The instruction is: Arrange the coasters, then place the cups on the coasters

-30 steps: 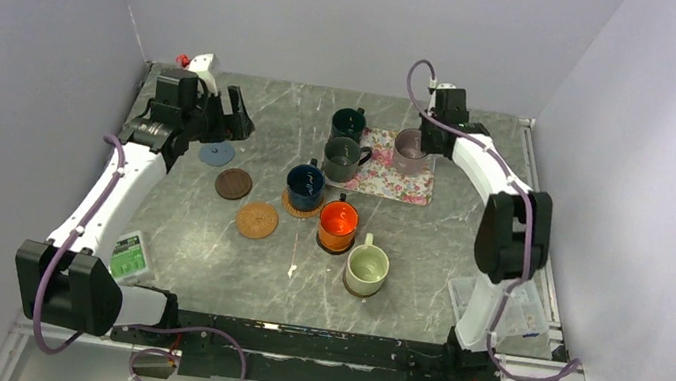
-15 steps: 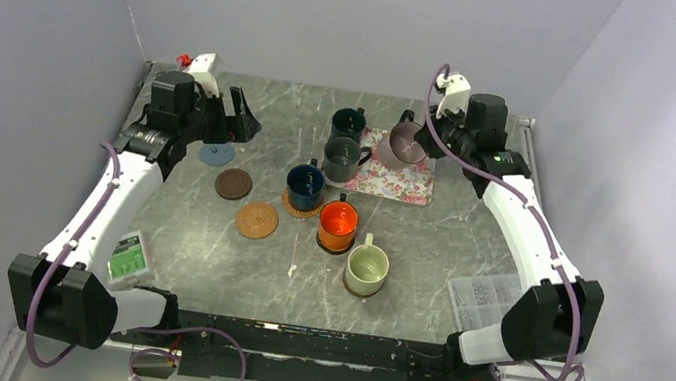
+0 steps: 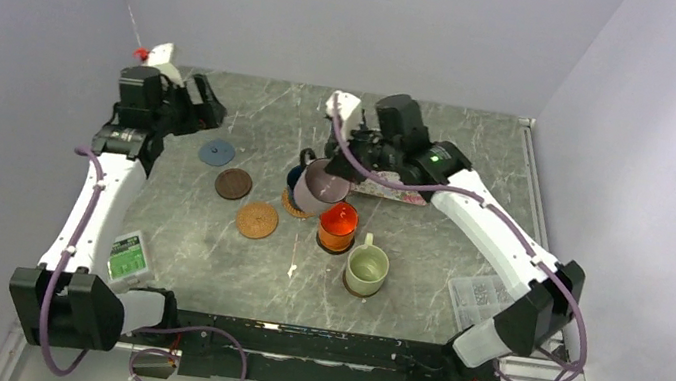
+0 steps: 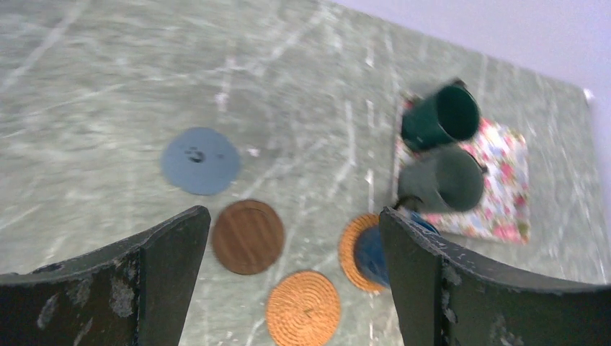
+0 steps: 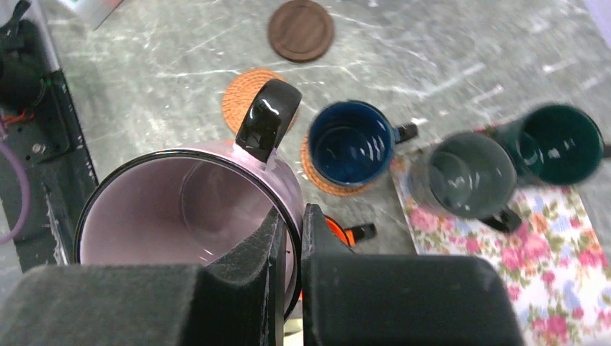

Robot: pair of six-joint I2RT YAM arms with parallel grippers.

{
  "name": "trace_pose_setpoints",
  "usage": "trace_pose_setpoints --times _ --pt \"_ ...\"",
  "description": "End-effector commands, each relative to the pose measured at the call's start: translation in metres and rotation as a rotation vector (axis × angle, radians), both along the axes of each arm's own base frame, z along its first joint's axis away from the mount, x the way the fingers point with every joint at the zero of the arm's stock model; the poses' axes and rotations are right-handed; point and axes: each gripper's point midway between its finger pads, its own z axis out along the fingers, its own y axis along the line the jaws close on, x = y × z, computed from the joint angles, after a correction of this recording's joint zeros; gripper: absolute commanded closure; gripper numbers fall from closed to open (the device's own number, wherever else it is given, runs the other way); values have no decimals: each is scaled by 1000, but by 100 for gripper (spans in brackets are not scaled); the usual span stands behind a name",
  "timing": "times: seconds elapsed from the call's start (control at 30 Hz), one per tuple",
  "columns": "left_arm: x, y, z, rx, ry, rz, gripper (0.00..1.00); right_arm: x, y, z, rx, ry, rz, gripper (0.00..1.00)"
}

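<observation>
The mauve handled mug (image 5: 187, 209) is no longer on the floral-patterned rectangular mat (image 5: 547, 288). My right gripper (image 5: 291, 238), jaws clamped on its rim, now carries it tilted in the air over the middle of the table. It hangs above the navy blue mug (image 5: 351, 148), which sits on a tan woven coaster (image 5: 320, 180). My left gripper (image 4: 292, 223), jaws wide apart and holding nothing, is now drawn back toward the far left corner, away from the grey-blue round coaster (image 3: 216, 152).

I read that as clearing room. The mauve mug looks bound for one of three bare discs: that one, the dark brown wooden coaster (image 3: 234, 183) or the second tan woven coaster (image 3: 257, 220). The dark green mug (image 5: 562, 144) and dark grey mug (image 5: 468, 173) wait on the mat.

The table (image 3: 202, 261) is grey-green and marbled, boxed in by plain pale lilac walls (image 3: 341, 9).
</observation>
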Motion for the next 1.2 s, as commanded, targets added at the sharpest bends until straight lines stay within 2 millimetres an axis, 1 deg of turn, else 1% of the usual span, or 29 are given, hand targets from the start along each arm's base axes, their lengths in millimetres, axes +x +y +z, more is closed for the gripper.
trace_pose_setpoints --times 0.0,0.1,0.13,0.17,0.27,0.37,0.43,0.5,0.7,1.0,1.17 --pt "0 45 23 -5 -54 146 6 -11 41 28 2 -115 142 100" --pt "-2 55 26 14 -66 179 6 -21 69 17 -45 -123 237 100" --pt "-3 58 27 18 -70 189 6 -24 81 8 -58 -114 273 100" --pt "-3 60 28 18 -72 195 6 -26 88 8 -55 -121 302 100" --pt "-2 74 26 -6 -67 222 6 -35 118 -12 -73 -127 392 100" --pt "-1 90 22 -57 -55 258 6 -37 138 -30 -103 -152 451 100" --pt "-1 94 21 -68 -48 262 6 -37 150 -41 -133 -167 483 100" --pt "-1 93 23 -69 -53 254 6 -35 159 -48 -156 -172 512 100" --pt "-1 87 24 -87 -55 223 6 -26 176 -74 -192 -191 584 100" --pt "0 88 23 -87 -55 226 6 -16 184 -104 -238 -230 650 100" --pt "0 87 22 -92 -53 220 6 -11 187 -117 -258 -246 669 100"
